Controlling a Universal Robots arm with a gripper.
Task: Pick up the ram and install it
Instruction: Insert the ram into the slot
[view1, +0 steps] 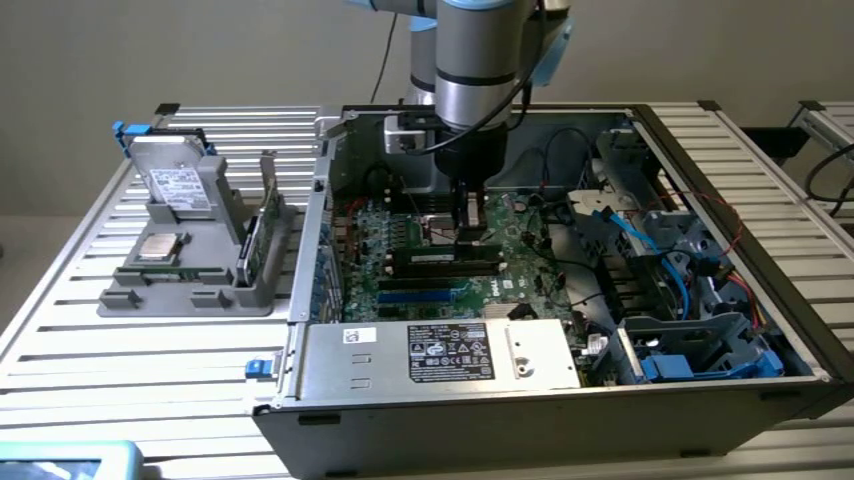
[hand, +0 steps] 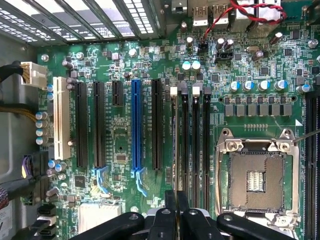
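Currently, your stock at this station reads as follows.

Item, gripper (view1: 467, 238): lowered from above into the open computer case (view1: 787, 330), with the arm standing upright over the motherboard (hand: 125, 65). Its fingers (hand: 171, 207) are drawn together, pinching the top edge of the ram (view1: 441, 260).

Item, the ram: a green stick with a row of black chips. It stands on its long edge in the middle of the board and runs across the exterior view from left to right. It sits at the bank of black memory slots (hand: 196, 145). You cannot tell whether it is pressed fully home.

Item, processor socket (hand: 256, 175): just beside the memory slots, metal-framed, with its contact field uncovered.

Item, expansion slots: one blue slot (hand: 135, 125), one white slot (hand: 62, 117) and several black ones, all on the side of the memory slots away from the socket.

Item, power supply (view1: 441, 352): a silver box with a printed label, at the case's near edge in the exterior view.

Item, grey fixture (view1: 187, 275): on the slatted table (view1: 120, 370), beside the case on the exterior view's left. It carries a drive (view1: 174, 185) propped upright and a square silver processor chip (view1: 160, 247) lying flat.

Item, twisted red-and-black wire (hand: 250, 12): lies over the board's port edge.
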